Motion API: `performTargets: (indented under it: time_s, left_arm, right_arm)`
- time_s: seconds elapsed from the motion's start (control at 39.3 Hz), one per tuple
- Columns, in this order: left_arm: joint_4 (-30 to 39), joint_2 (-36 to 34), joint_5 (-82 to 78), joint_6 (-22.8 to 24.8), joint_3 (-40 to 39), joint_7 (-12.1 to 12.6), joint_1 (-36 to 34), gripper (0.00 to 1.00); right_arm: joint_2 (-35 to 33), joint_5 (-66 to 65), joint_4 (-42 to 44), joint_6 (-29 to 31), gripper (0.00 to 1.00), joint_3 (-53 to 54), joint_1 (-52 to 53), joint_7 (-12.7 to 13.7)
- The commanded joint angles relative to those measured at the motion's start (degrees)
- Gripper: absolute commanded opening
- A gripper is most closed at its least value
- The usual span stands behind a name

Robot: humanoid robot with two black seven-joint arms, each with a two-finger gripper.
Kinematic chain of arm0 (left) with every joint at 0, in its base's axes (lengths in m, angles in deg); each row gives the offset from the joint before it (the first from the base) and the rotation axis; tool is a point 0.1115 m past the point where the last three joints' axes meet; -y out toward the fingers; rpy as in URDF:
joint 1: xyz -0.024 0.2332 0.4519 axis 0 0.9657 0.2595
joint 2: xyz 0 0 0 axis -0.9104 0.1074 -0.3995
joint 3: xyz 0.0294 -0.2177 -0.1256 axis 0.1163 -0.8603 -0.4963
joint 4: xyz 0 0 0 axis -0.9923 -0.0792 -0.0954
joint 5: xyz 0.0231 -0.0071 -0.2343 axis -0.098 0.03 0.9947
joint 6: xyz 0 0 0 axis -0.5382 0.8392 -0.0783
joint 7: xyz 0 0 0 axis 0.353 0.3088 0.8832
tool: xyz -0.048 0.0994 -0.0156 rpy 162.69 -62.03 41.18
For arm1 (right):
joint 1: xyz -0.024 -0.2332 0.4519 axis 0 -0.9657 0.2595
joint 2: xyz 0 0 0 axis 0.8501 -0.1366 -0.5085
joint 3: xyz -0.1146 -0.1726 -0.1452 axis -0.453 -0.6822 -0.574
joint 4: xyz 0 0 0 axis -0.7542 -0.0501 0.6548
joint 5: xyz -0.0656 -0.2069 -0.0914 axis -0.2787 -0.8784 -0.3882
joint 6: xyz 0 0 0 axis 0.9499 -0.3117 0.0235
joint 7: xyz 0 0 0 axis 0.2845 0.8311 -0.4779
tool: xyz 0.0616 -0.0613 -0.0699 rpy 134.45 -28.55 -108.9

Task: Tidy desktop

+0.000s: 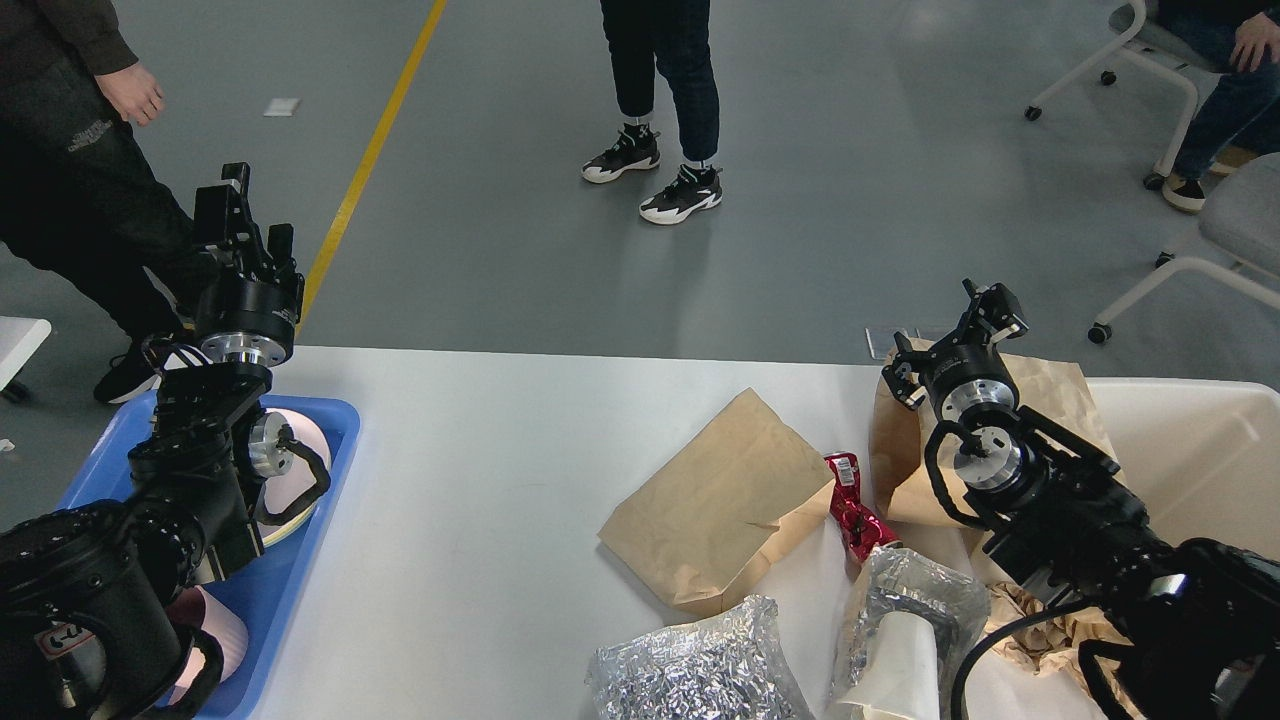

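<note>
While raised off the desktop (480,500) | left pincer (238,205) spread, empty | right pincer (985,312) gap unclear

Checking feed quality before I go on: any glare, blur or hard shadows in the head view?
Head view: sharp throughout, with even, soft light; the desktop shows only a mild sheen, no blown-out glare; the crumpled foil glints a little; shadows under the brown paper bag are faint; both the left gripper and the right gripper look crisp but dark.
</note>
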Motion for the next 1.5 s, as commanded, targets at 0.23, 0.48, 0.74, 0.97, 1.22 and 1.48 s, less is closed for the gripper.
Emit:
performTargets:
  time_s: [0.23, 0.48, 0.74, 0.97, 1.22, 1.48]
  left_arm:
    - [0.00, 1.20, 0.43, 0.08, -0.44, -0.03, 0.22, 0.96]
    - [0.00, 3.31, 0.34, 0.08, -0.45, -1.61, 0.13, 0.96]
    - [0.09, 6.21, 0.52, 0.17, -1.15, -1.78, -0.22, 0.96]
    - [0.18, 8.67, 4.02, 0.17, -5.79, -2.66, -0.05, 0.96]
    - [0.18, 8.50, 4.82, 1.66, -7.39, -3.28, 0.04, 0.96]
    - [0.09, 8.32, 6.40, 11.50, -11.08, -3.54, 1.09, 0.96]
  right_arm:
    - [0.00, 0.00, 0.00, -0.05, 1.00, 0.00, 0.00, -0.02]
    - [0.00, 0.00, 0.00, 0.04, 1.00, 0.00, 0.00, -0.01]
    - [0.00, 0.00, 0.00, 0.03, 1.00, 0.00, 0.00, -0.02]
    - [0.00, 0.00, 0.00, 0.03, 1.00, 0.00, 0.00, -0.02]
    - [0.00, 0.00, 0.00, 0.04, 1.00, 0.00, 0.00, 0.07]
    - [0.00, 0.00, 0.00, 0.03, 1.00, 0.00, 0.00, -0.02]
